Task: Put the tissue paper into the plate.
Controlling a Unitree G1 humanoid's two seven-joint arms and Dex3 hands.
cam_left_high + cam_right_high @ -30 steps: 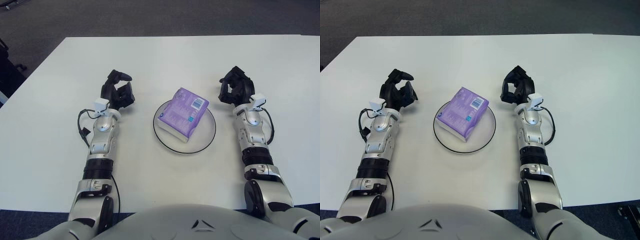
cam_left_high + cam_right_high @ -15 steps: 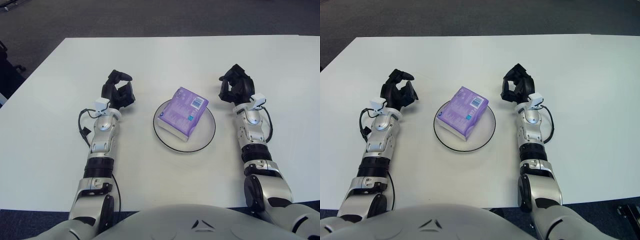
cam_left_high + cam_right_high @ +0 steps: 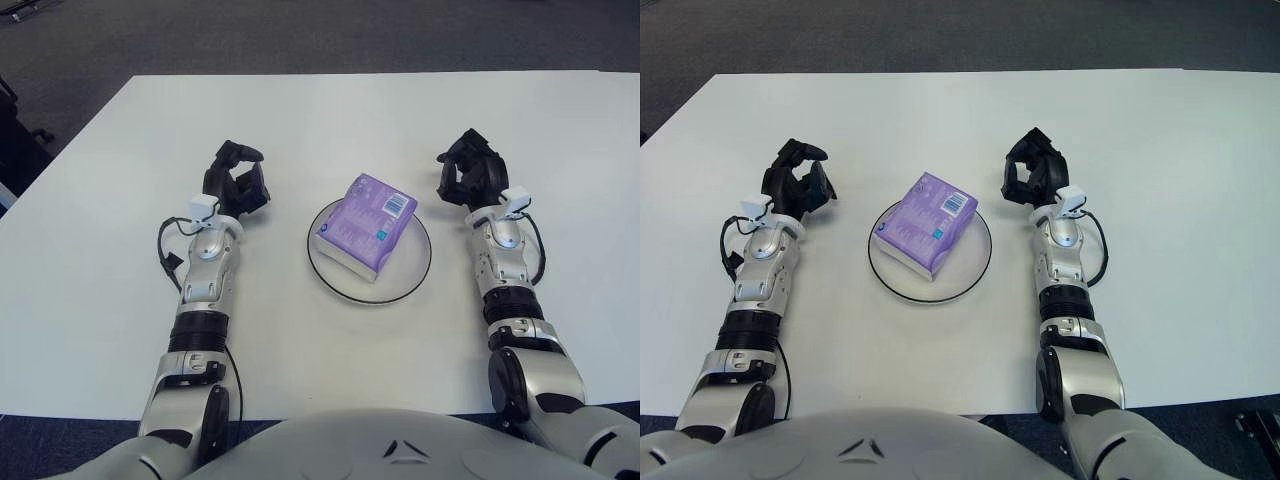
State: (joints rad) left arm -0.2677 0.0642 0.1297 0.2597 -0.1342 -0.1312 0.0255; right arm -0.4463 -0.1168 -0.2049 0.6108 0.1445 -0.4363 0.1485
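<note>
We see the tissue pack [image 3: 364, 226] lying flat in the plate [image 3: 414, 281], which sits on the white desk [image 3: 320, 110] roughly midway between its left and right edges and nearer the near edge than the far one. The pack is purple, with a white label patch toward its far right corner. Its long axis runs on a diagonal, from near left to far right, so the labelled end points toward the desk's far right corner and the other end toward the near left corner. The pack covers the plate's left and far parts, and its far right end hides the rim there; the bare part of the plate shows on the near right side. The print on the label is too small for us to read.

Our left hand [image 3: 235, 185] rests on the desk to the left of the plate, well apart from it, its dark fingers [image 3: 244, 153] loosely curled and gripping nothing. Our right hand [image 3: 470, 177] rests to the right of the plate, also apart from it, fingers bent inward in a loose claw with nothing in them. Both forearms lie along the desk toward its near edge, where our torso cuts off the upper arms.
</note>
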